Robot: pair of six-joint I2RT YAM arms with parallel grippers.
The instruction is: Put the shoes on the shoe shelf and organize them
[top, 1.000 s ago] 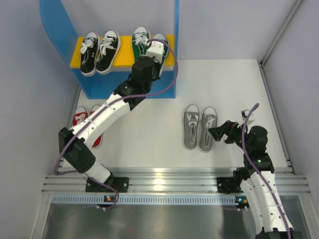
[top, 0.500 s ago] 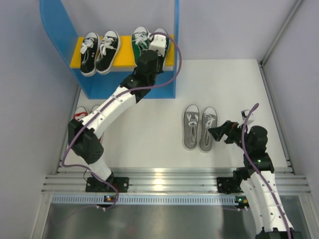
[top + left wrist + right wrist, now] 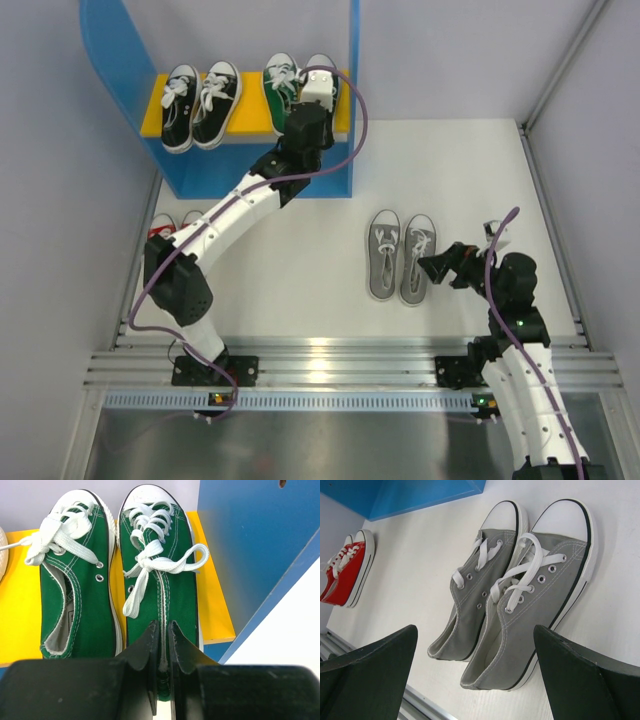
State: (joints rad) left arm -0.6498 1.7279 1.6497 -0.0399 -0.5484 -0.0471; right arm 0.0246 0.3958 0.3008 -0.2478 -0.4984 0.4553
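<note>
- Shelf [image 3: 100, 40]: one unit of smooth, flat blue panels. It has two tall sides, the left one with a rounded edge. One yellow board [image 3: 150, 118] runs across it, and the open front faces the arms.
- Black pair [image 3: 200, 105]: two canvas shoes with white rubber toe caps and flat white laces. They sit side by side on the yellow board at the shelf's left panel, toes toward the shelf's back.
- Green pair [image 3: 283, 85]: two shoes of the same canvas build, with white stitching and small metal eyelets. They are on the yellow board between the black pair and the shelf's right panel, toes toward the back.
- Left pincer [image 3: 162, 630]: two matte black wedge-shaped fingers, nearly together. They are clamped on the heel rim of the green shoe [image 3: 160, 580] nearest the shelf's right panel. That shoe sticks out farther at the heel than its mate.
- Grey pair [image 3: 400, 257]: two canvas shoes with white toe caps edged by a black line and loosely tied laces. They sit on the white matte worktop [image 3: 300, 300] in front of the shelf, out past its right panel, toes toward the shelf.
- Right pincer [image 3: 475, 630]: broad dark fingers spread wide apart, gripping nothing. It hangs over the heel end of the grey pair.
- Red pair [image 3: 347, 572]: two canvas shoes with white soles, on the worktop just in front of the shelf's left corner. The left arm [image 3: 230, 215] partly covers them from above.
- Tally: eight shoes in four pairs. Four are on the shelf, four on the worktop.
</note>
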